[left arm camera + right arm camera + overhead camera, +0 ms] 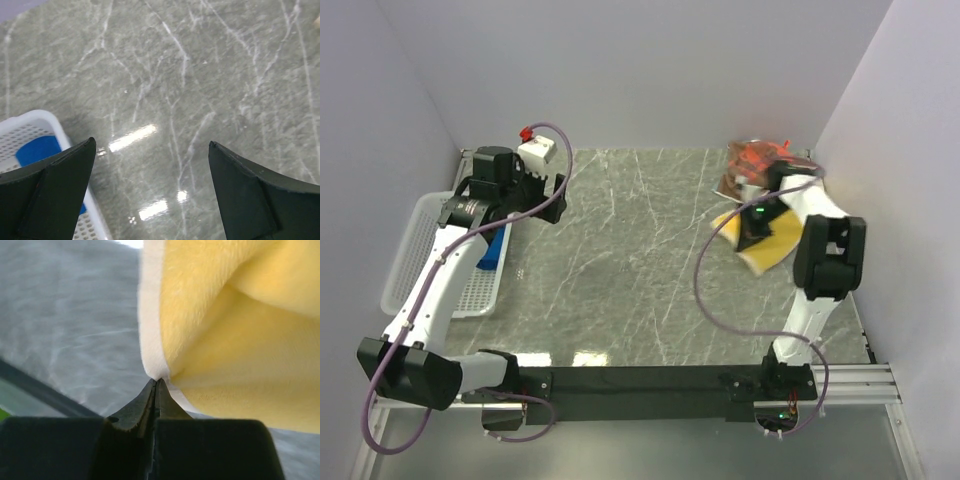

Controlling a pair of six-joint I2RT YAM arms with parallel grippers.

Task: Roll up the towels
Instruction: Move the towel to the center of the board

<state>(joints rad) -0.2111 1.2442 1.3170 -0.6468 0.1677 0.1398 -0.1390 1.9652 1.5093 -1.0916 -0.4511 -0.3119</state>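
The yellow towel [775,247] lies at the right of the table, partly under my right gripper [756,226]. In the right wrist view the right gripper [156,381] is shut on the cream edge of the yellow towel [225,340], which folds up over itself. The brown-and-orange patterned towel [760,160] lies crumpled behind it in the far right corner. The blue towel [496,246] lies in the white basket [415,250] at the left and also shows in the left wrist view [39,149]. My left gripper [548,200] is open and empty above the table beside the basket [64,136].
Grey marble tabletop [630,260] between the arms. Walls close in on the left, back and right. A purple cable [705,290] loops from the right arm over the table. The black rail [640,380] runs along the near edge.
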